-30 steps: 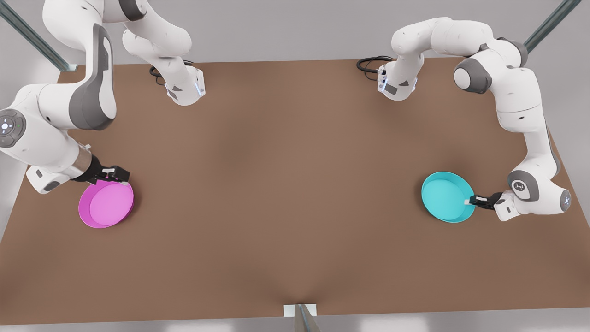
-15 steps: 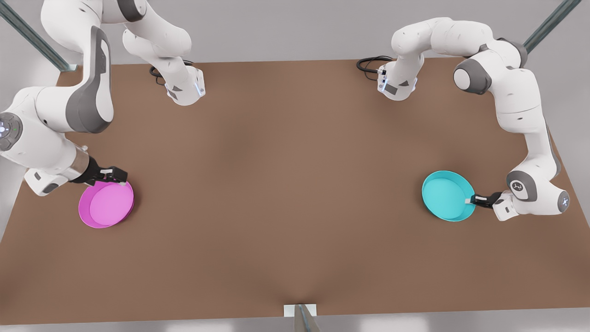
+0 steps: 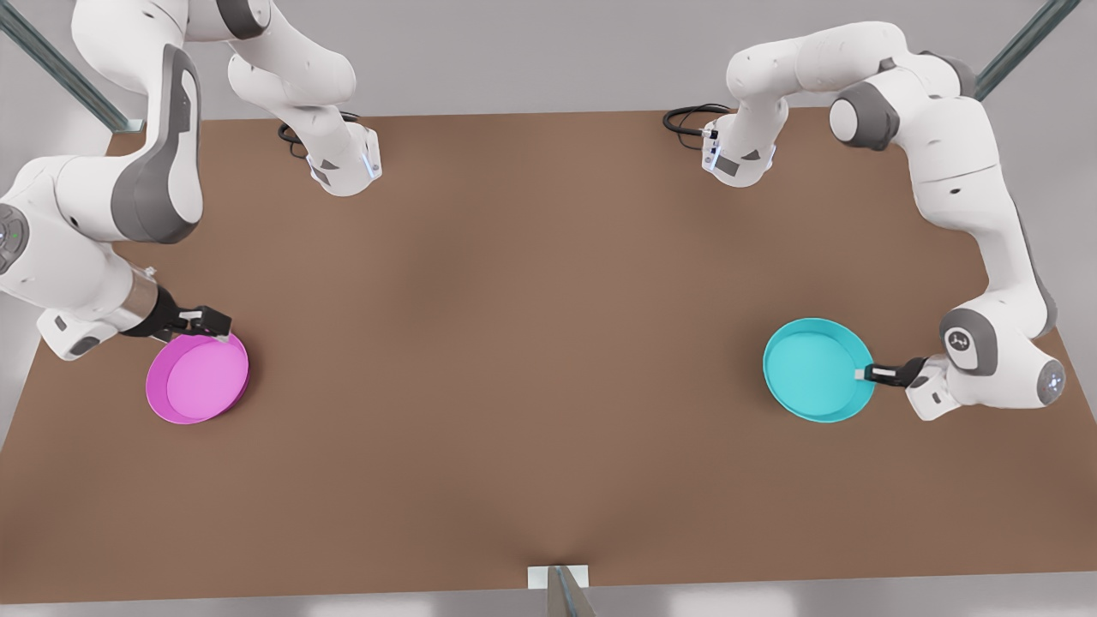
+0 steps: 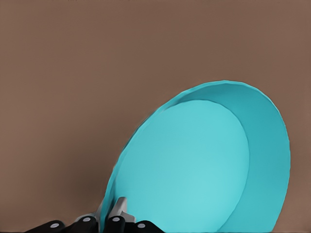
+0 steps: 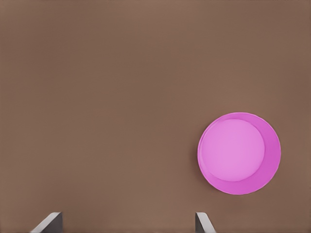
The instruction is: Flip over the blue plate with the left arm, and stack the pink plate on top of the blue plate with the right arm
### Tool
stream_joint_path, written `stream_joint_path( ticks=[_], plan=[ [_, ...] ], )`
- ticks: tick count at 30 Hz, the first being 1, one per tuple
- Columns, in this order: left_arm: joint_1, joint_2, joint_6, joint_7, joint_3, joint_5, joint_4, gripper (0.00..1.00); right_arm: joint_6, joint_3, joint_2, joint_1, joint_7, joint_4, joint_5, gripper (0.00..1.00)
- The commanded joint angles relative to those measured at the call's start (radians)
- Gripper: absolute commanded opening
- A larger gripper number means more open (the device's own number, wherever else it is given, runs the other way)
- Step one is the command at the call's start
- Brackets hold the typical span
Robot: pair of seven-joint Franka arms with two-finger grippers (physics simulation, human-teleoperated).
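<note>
1. at the front view's left, the right gripper hangs by the far rim of the pink plate. its fingers are spread wide with nothing between them. this arm waits, so let it hover clear of the rim until the blue plate is turned.
2. the pink plate sits flat and open side up on the tabletop, well apart from the blue one. in the right wrist view it lies off to one side of the fingers. you need to centre one wall of the rim between them before closing.
3. at the front view's right, the blue plate is open side up. in the left wrist view it looks tilted; whether its far edge touches the tabletop, i cannot tell.
4. the left gripper is clamped on the blue plate's rim, one finger inside the wall and one outside.
5. the step in hand is the flip. raise the plate enough that its far edge clears the tabletop as you roll the wrist.
6. the hold is thin and far from the plate's centre, so turn slowly. set the plate rim down before you let go.
</note>
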Motion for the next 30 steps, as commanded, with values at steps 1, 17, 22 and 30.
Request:
stream_joint_path(
  ticks=[1,17,22,30],
  plan=[
    [-0.005,-0.004,-0.005,-0.007,0.000,-0.064,0.000,0.21,0.000,0.000,0.000,0.001,0.000,0.000,0.000,1.00],
    [-0.380,-0.199,-0.069,-0.497,0.000,0.220,0.000,0.21,-0.005,0.000,-0.017,-0.027,-0.093,-0.012,-0.005,1.00],
    [-0.525,-0.215,-0.072,-0.666,0.000,0.317,0.000,0.21,-0.003,0.005,-0.029,-0.021,-0.090,-0.017,-0.002,1.00],
    [-0.739,-0.209,-0.115,-0.873,0.000,0.498,0.000,0.21,0.008,0.003,-0.026,-0.021,-0.092,-0.046,-0.002,1.00]
  ],
)
